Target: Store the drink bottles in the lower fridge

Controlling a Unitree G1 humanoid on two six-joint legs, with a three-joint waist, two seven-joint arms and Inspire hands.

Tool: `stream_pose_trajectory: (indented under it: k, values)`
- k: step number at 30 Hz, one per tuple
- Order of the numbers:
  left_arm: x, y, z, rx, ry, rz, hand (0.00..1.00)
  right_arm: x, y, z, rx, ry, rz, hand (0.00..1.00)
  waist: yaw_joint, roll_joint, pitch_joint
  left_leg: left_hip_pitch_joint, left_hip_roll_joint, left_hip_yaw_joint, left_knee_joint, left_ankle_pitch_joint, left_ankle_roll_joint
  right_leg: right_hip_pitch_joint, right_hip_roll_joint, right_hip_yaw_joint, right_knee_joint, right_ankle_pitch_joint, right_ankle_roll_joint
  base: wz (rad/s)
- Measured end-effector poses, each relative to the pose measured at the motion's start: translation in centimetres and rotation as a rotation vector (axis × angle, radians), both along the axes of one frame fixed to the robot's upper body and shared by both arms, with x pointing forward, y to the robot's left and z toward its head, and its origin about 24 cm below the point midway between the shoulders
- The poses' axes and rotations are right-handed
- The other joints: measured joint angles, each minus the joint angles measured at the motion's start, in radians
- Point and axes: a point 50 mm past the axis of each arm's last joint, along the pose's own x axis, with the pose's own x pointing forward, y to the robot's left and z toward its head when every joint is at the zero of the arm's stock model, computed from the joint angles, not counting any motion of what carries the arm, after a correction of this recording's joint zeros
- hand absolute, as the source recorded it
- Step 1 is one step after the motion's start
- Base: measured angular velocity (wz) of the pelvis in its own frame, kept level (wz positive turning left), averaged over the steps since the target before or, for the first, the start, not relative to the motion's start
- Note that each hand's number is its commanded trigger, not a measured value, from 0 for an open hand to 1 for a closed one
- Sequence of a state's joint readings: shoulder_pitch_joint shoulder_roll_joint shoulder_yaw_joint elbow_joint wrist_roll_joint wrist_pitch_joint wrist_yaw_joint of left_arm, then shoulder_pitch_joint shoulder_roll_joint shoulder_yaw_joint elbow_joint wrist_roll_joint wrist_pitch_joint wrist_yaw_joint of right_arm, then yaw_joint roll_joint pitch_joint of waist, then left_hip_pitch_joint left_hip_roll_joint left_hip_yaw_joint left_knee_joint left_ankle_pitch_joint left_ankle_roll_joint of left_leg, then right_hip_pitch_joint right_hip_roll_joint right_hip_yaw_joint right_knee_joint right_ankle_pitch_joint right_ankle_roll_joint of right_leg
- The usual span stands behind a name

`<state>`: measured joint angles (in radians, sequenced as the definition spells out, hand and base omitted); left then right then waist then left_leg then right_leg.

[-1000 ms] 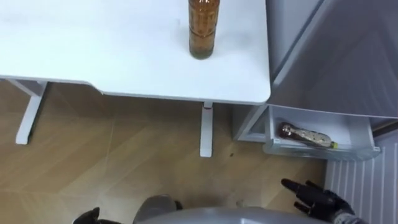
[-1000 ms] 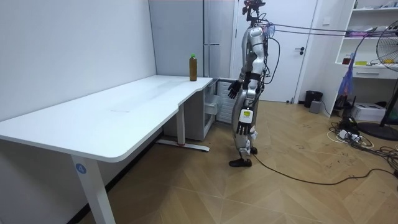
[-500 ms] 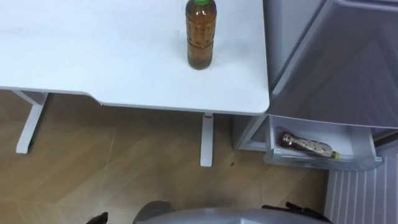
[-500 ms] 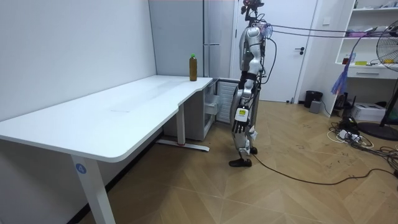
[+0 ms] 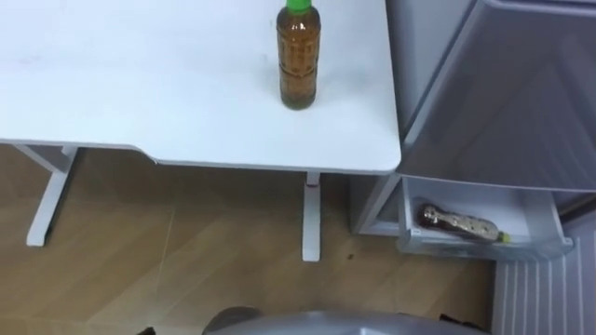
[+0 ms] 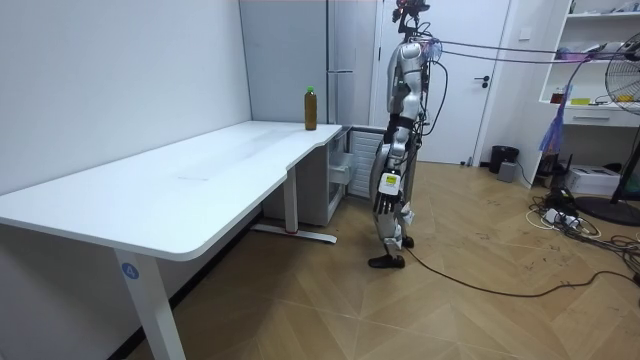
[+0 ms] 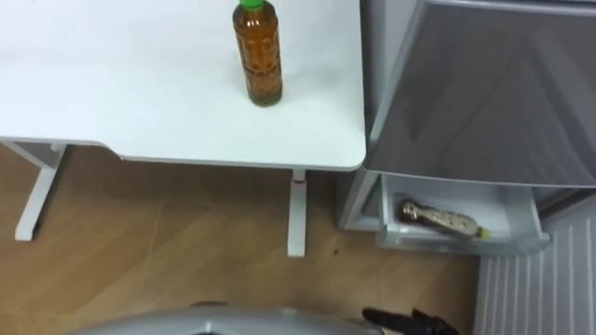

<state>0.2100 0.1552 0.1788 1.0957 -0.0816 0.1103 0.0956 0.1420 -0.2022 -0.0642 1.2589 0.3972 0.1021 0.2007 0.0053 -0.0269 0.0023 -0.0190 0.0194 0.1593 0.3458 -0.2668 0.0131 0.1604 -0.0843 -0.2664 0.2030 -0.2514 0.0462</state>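
A brown drink bottle with a green cap (image 5: 298, 56) stands upright on the white table (image 5: 140, 84), close to the table's right end. A second bottle (image 5: 461, 223) lies on its side in the open lower fridge drawer (image 5: 475, 247). The fridge (image 5: 507, 84) stands right of the table. I stand in front of the table's end and the fridge, a step back from both. My right hand (image 7: 410, 322) shows at the bottom edge, low and empty, fingers stretched out. My left hand (image 6: 386, 203) hangs at my side, fingers relaxed, holding nothing.
The white fridge door (image 5: 545, 298) stands open at the lower right. The table leg (image 5: 311, 216) stands just left of the drawer. Wooden floor (image 5: 186, 251) lies between me and the table. Behind me in the room view are a fan (image 6: 625, 90) and floor cables (image 6: 560, 215).
My right hand has moved slightly down and back toward my side. The eye view has shifted slightly, bringing the standing bottle's cap into view. The bottles have not moved.
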Motion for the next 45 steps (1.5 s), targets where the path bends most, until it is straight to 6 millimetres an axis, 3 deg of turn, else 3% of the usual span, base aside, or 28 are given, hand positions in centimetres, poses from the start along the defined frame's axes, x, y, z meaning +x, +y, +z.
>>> stream_pose_trajectory:
  k: [7, 20, 32, 37, 40, 45]
  values:
    - [1.1, 2.0, 0.9, 0.165, -0.087, 0.19, 0.0, 0.0, -0.2, 0.0, -0.021, 0.004, -0.012, 0.0, 0.006, 0.001, 0.0048, 0.039, -0.002, 0.002, -0.019, -0.001, 0.0, 0.022, 0.0, 0.014, -0.001, 0.005, 0.004, -0.09]
    - [4.3, 3.4, 3.1, 0.357, -0.301, 0.441, 0.0, -0.9, -0.4, 0.0, -0.057, 0.029, -0.002, 0.0, 0.027, 0.007, -0.0016, 0.05, -0.006, -0.007, -0.025, 0.0, 0.0, 0.03, 0.0, 0.01, -0.003, 0.006, 0.004, 0.0]
    - [9.9, 4.8, 8.9, 0.6, -0.674, 0.449, 0.0, -0.9, -0.7, 0.2, -0.12, -0.001, 0.077, 0.0, 0.025, 0.018, -0.0061, 0.057, -0.017, -0.037, -0.04, 0.001, 0.001, 0.03, 0.0, 0.012, -0.004, 0.006, 0.004, 0.0]
    - [12.6, 4.8, 13.0, 0.679, -0.894, 0.412, 0.0, -0.9, -0.5, 0.1, -0.125, -0.005, 0.096, 0.0, 0.023, 0.013, -0.0087, 0.051, -0.033, -0.089, -0.044, 0.002, 0.003, 0.033, 0.002, 0.014, -0.022, 0.007, 0.004, -0.01]
    - [13.6, 4.7, 15.0, 0.725, -1.002, 0.378, 0.0, -1.1, -0.5, 0.1, -0.12, -0.005, 0.098, 0.0, 0.024, 0.013, -0.0068, 0.059, -0.035, -0.092, -0.044, 0.003, 0.004, 0.039, 0.002, 0.016, -0.027, 0.007, 0.004, -0.03]
    - [14.1, 4.4, 16.0, 0.721, -1.062, 0.372, 0.0, -1.6, -0.5, 0.1, -0.122, 0.009, 0.094, 0.0, 0.024, 0.013, -0.0047, 0.072, -0.037, -0.093, -0.046, 0.003, 0.004, 0.055, 0.001, 0.018, -0.036, 0.008, 0.004, 0.0]
